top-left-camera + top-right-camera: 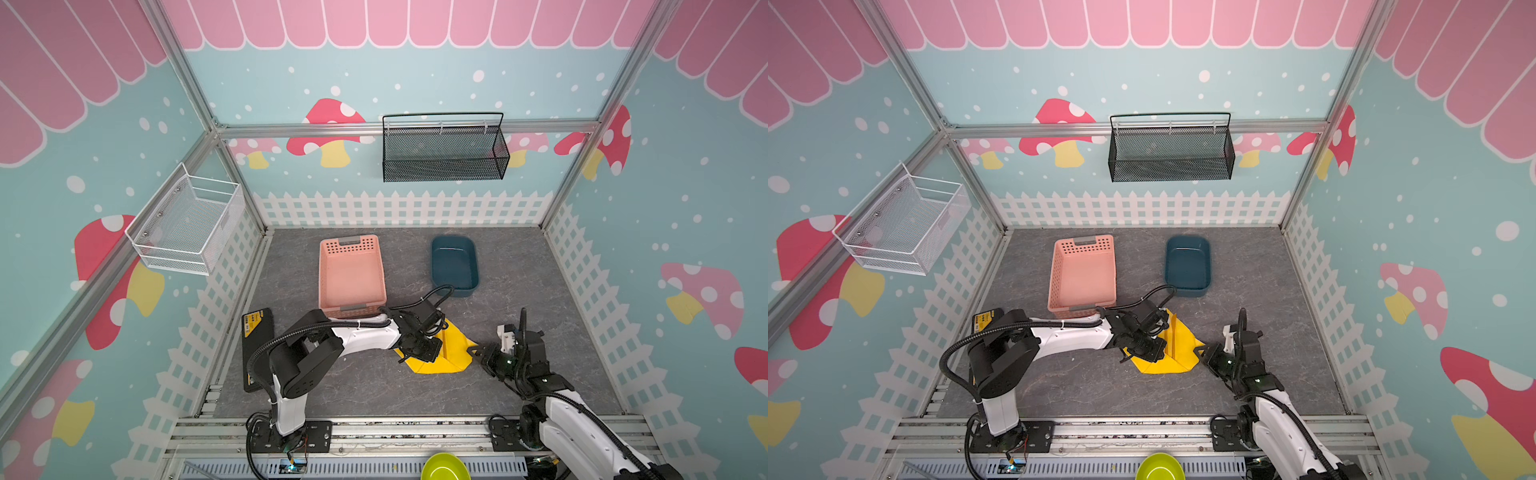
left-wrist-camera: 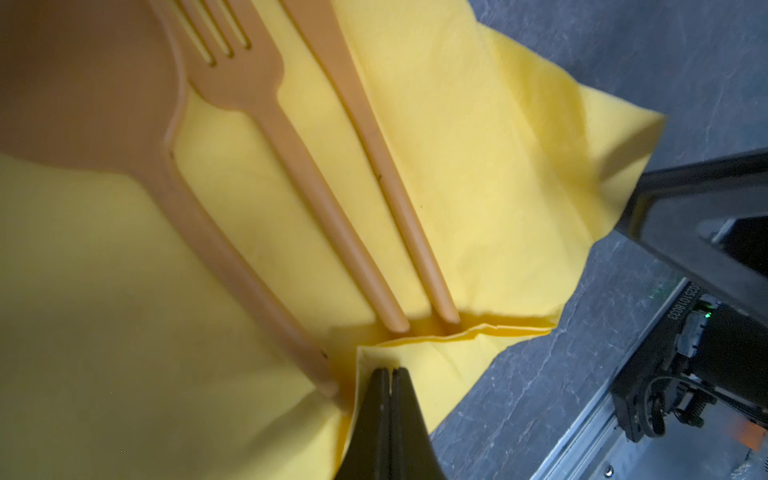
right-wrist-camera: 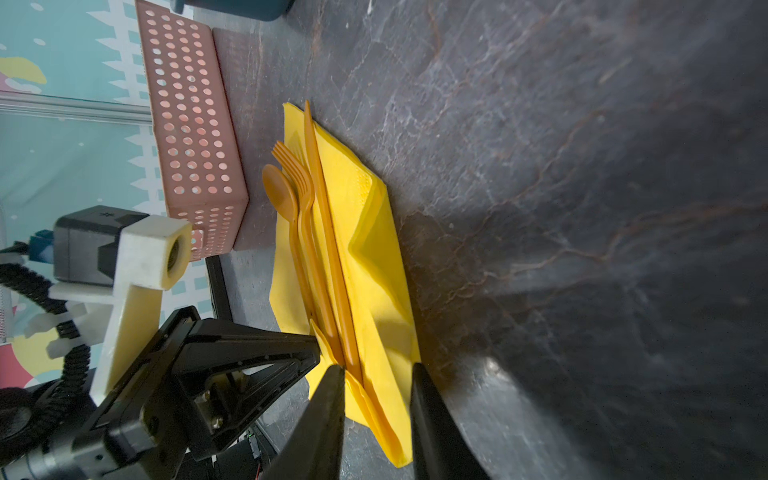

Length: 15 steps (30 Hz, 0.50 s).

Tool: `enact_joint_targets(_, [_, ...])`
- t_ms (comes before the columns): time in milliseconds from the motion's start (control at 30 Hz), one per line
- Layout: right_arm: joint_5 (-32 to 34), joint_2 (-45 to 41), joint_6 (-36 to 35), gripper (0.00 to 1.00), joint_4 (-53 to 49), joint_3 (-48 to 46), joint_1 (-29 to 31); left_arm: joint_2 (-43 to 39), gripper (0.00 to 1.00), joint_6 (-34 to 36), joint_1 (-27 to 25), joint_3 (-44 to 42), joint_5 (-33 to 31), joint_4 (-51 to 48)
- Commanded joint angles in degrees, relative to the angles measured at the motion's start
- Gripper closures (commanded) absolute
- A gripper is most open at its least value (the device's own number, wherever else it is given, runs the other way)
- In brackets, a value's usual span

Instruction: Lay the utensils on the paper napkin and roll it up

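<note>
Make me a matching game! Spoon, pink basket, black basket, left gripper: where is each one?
1 spoon
2 pink basket
3 black basket
4 left gripper

A hanging on the back wall
B shut on a fold of the napkin
C lying on the napkin
D standing empty on the table

Pairs: 1-C, 2-D, 3-A, 4-B

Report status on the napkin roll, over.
Left end effector shut at napkin fold. Right end effector open, astride napkin end. Utensils lie on napkin. Pink basket beside, apart.
</note>
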Motion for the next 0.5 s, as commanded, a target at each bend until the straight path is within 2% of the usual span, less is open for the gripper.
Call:
enact_joint_targets(0, [0.52, 1.70, -1.84, 0.75, 0.51, 0.35, -0.38, 0.74, 0.98, -0.37, 0.21, 0.65, -0.03, 0.49])
enact_joint_targets(233, [-0.78, 4.07, -3.56, 0.92, 0.29, 1.52, -0.40, 0.89, 0.98, -0.46, 0.16, 0.75, 0.10, 0.54])
enact_joint_targets(467, [-2.17, 3.47, -3.51, 0.97, -0.11, 2.37, -0.37, 1.18, 0.98, -0.40, 0.17, 0.83, 0.16, 0.55])
